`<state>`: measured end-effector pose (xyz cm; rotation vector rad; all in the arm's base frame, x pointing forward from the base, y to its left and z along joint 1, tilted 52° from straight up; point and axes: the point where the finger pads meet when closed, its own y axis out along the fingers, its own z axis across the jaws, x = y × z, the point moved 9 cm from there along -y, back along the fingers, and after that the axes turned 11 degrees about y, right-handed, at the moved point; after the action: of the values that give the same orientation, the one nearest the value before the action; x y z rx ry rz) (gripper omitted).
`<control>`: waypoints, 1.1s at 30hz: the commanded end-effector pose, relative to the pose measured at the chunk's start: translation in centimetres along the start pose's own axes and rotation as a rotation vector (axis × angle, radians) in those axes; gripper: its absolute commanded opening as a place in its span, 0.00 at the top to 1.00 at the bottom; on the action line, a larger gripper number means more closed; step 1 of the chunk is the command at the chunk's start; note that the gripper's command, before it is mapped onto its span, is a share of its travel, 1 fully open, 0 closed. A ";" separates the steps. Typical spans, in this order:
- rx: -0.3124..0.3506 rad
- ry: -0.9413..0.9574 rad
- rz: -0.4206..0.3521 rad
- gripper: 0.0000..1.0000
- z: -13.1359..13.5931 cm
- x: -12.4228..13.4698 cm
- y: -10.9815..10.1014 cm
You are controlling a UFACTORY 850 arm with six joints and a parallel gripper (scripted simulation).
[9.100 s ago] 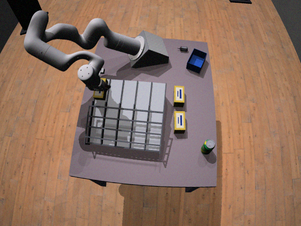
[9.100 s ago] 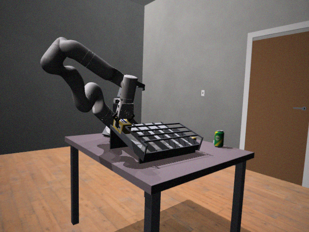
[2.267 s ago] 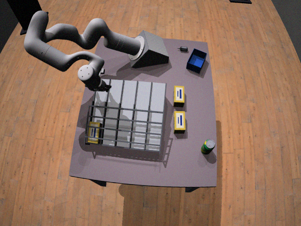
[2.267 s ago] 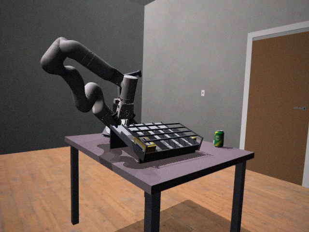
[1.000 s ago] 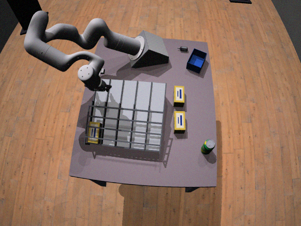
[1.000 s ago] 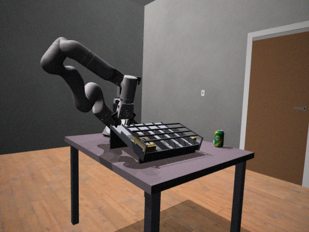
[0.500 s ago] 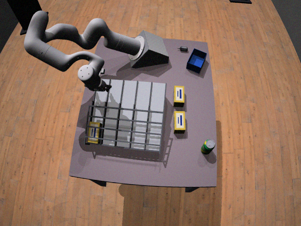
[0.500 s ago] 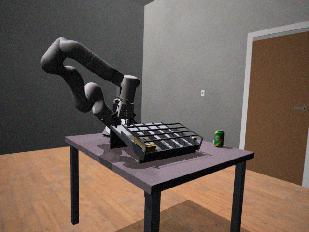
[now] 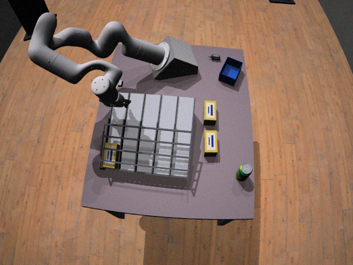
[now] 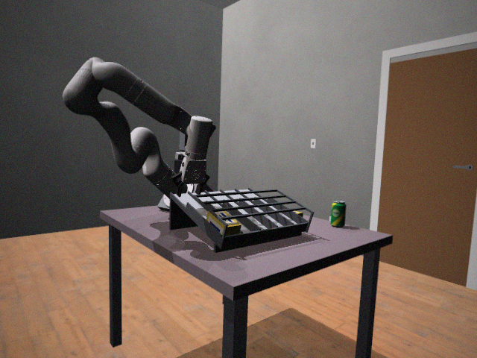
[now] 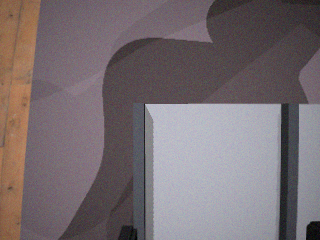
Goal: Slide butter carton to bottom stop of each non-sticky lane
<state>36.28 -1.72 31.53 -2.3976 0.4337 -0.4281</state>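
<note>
1. Your fingers (image 9: 114,103) (image 10: 191,189) stand wide apart, nothing between them, over the outermost lane's top (image 9: 118,112) (image 11: 215,170).
2. Down that lane, the first carton (image 9: 110,155) (image 10: 232,228) rests by the stop; it looks good.
3. Across the shelf, your likely next pick, the nearer loose carton (image 9: 210,110), lies on the desk (image 9: 171,205) (image 10: 269,265) (image 11: 65,125), long axis roughly along the lanes.

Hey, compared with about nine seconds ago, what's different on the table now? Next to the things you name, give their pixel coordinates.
The open fingers (image 9: 125,103) let go of one carton (image 9: 110,155) (image 10: 220,224), which slid down the leftmost lane in the top view to the stop. The arm, other cartons, can and bin stayed put.
</note>
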 end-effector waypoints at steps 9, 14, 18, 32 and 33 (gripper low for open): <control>0.001 0.000 -0.001 0.00 0.0 0.0 0.0; 0.001 0.000 -0.001 0.00 -0.1 0.0 -2.8; 0.001 0.000 -0.001 0.00 -0.1 0.0 -2.8; 0.000 0.000 -0.001 0.00 -0.1 0.0 -2.8; 0.000 0.000 -0.001 0.00 -0.1 0.0 -2.8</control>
<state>36.75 0.29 33.39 -2.3978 0.4339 -0.4279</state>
